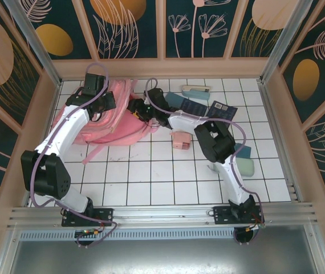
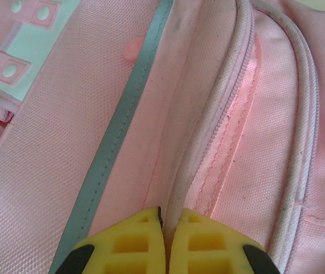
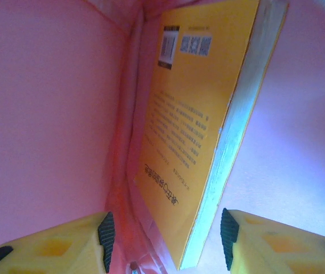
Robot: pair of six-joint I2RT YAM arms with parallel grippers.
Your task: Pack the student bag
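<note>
Left gripper [image 2: 163, 220] pinches the large soft pink fabric backpack [image 1: 125, 130] open; right gripper [image 3: 165, 231], jaws apart, straddles the yellow paperback book [image 3: 196, 103] inside, so next it likely closes on the book.

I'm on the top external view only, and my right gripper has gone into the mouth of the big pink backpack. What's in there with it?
Observer: A thin yellow paperback book is inside the large pink fabric backpack, up against the lining.
Operator: Is the right gripper holding it?
Observer: No. The right gripper is open. Its yellow fingers sit either side of the book's near corner without pinching it.
Operator: And the left one?
Observer: The left gripper is shut, apparently on a fold of the backpack's fabric beside the zipper.
</note>
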